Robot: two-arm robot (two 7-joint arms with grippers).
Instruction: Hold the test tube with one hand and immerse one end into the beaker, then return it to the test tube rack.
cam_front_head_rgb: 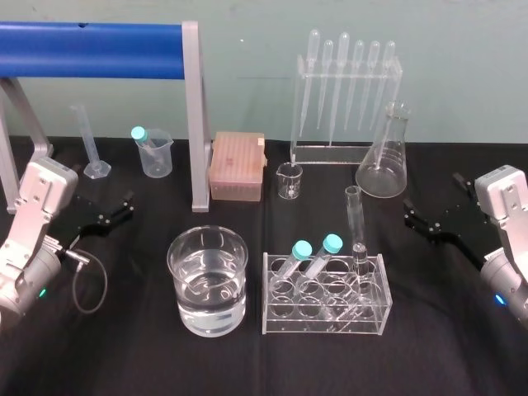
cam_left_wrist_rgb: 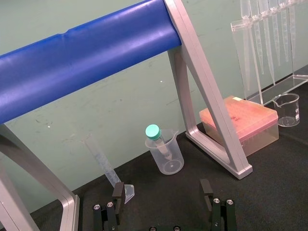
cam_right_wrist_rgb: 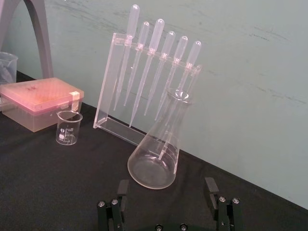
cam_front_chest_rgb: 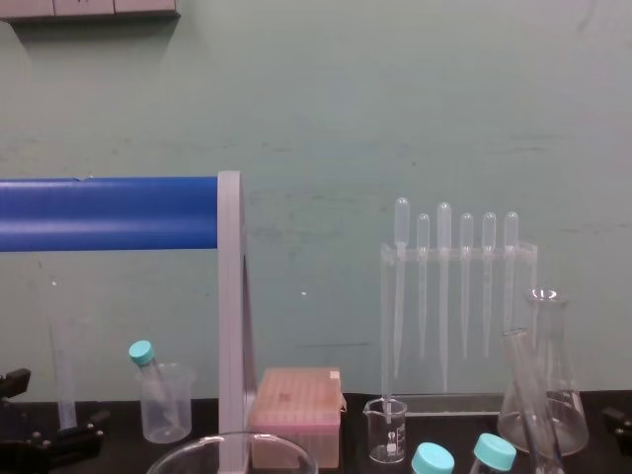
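Note:
The test tube (cam_front_head_rgb: 355, 216) stands upright in the back right corner of the clear test tube rack (cam_front_head_rgb: 322, 320), near the table's front centre; in the chest view the test tube (cam_front_chest_rgb: 520, 380) leans slightly. The wide glass beaker (cam_front_head_rgb: 185, 272), part filled with clear liquid, sits just left of the rack. My left gripper (cam_front_head_rgb: 115, 211) rests open at the left of the table, with nothing between the fingers, and shows open again in its wrist view as the left gripper (cam_left_wrist_rgb: 162, 192). My right gripper (cam_front_head_rgb: 422, 221) is open at the right, beside the rack's far side, seen close up as the right gripper (cam_right_wrist_rgb: 166, 188).
Two turquoise-capped tubes (cam_front_head_rgb: 302, 250) lean in the rack. Behind stand a pipette stand (cam_front_head_rgb: 346, 99), a conical flask (cam_front_head_rgb: 385, 157), a tiny glass beaker (cam_front_head_rgb: 289, 180), a pink tip box (cam_front_head_rgb: 238, 165), a plastic beaker (cam_front_head_rgb: 154, 155), a graduated cylinder (cam_front_head_rgb: 89, 144) and a blue bar on grey posts (cam_front_head_rgb: 193, 115).

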